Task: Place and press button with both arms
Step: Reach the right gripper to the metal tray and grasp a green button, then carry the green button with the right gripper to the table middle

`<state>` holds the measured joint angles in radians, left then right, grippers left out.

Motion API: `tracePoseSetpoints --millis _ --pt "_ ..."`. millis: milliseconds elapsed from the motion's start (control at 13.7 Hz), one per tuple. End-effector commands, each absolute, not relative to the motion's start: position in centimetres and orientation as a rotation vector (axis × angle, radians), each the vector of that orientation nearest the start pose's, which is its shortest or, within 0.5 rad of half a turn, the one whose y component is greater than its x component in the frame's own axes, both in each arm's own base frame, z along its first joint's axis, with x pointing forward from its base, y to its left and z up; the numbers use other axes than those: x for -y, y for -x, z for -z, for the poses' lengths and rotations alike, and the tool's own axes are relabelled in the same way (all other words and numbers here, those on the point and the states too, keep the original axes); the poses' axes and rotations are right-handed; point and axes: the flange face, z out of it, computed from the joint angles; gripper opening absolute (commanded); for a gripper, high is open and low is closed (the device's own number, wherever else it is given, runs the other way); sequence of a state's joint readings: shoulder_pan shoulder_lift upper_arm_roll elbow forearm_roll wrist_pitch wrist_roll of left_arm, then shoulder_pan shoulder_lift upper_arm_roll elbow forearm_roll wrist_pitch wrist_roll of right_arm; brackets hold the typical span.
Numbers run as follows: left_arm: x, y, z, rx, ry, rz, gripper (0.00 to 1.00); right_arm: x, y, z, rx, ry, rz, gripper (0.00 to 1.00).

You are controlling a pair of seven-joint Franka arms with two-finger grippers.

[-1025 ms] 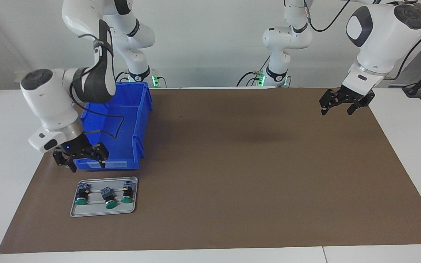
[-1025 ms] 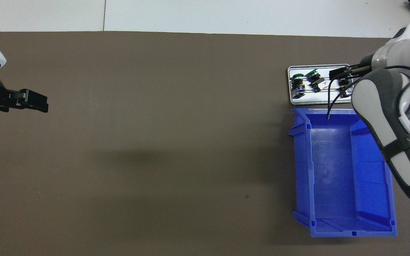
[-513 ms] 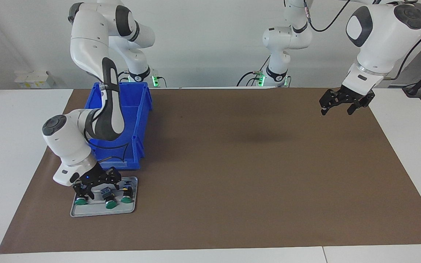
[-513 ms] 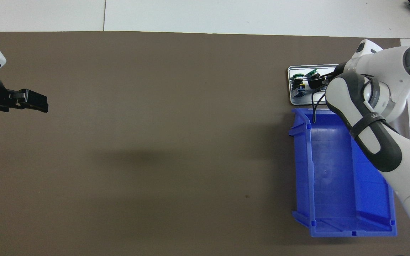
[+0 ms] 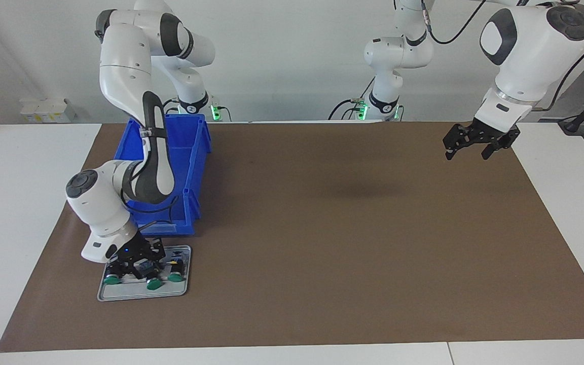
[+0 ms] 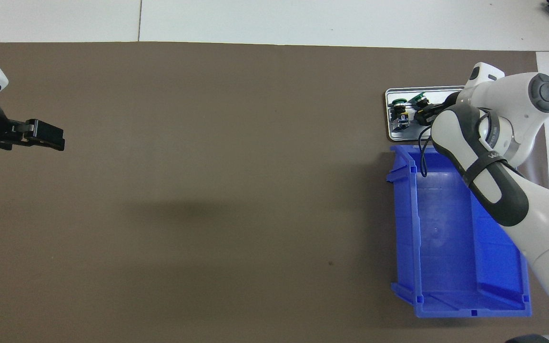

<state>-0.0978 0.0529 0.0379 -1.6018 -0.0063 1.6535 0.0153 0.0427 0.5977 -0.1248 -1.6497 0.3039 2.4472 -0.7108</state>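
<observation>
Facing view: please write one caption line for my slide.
Right gripper down on the middle button in the tray; left gripper waits above the mat.

Two white jointed arms with dark grey joint caps, black cables, black grippers.

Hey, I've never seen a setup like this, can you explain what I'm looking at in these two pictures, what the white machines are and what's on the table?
These are two white robot arms, each ending in a black pincer. One picture looks at them from across the table. The other looks down from above their own end.

On the brown mat sits an empty blue bin. Just farther from the robots lies a small metal tray with three green-capped push buttons.

The right pincer is down in the tray at the middle button. Whether it already grips it cannot be seen.

The left pincer hangs open over the mat's other end, waiting and holding nothing.
</observation>
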Motion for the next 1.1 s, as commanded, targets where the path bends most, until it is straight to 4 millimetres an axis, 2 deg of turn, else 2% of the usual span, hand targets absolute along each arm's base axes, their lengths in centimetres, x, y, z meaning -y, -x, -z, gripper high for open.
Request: tracePoseSetpoints --millis 0,73,146,293,439,586,805,952,1025 --pt "3.3 -56.7 -59.0 -0.109 3.128 -0.007 0.99 4.5 -70.6 -29.6 0.608 2.969 0.433 0.00" --pt "3.3 -56.7 -59.0 -0.109 3.128 -0.007 0.99 3.8 -71.0 -30.2 0.511 2.983 0.441 0.00" --pt "3.3 -56.7 -59.0 -0.109 3.128 -0.007 0.99 3.3 -71.7 -31.7 0.364 2.995 0.474 0.00" --pt "3.3 -56.7 -59.0 -0.109 3.128 -0.007 0.99 1.5 -72.8 -34.9 0.275 3.076 0.473 0.00" --pt "3.3 -56.7 -59.0 -0.109 3.128 -0.007 0.99 0.4 -73.9 -39.6 0.006 3.108 0.401 0.00" --pt "3.3 -56.7 -59.0 -0.109 3.128 -0.007 0.99 -1.2 -73.9 -42.7 -0.265 3.098 0.322 0.00" --pt "3.3 -56.7 -59.0 -0.109 3.128 -0.007 0.99 -3.0 -73.1 -45.9 -0.716 3.023 0.253 0.00" --pt "3.3 -56.7 -59.0 -0.109 3.128 -0.007 0.99 -6.8 -71.8 -48.5 -0.985 2.921 0.230 0.00" --pt "3.3 -56.7 -59.0 -0.109 3.128 -0.007 0.99 -8.5 -71.1 -49.0 -1.156 2.856 0.189 0.00"
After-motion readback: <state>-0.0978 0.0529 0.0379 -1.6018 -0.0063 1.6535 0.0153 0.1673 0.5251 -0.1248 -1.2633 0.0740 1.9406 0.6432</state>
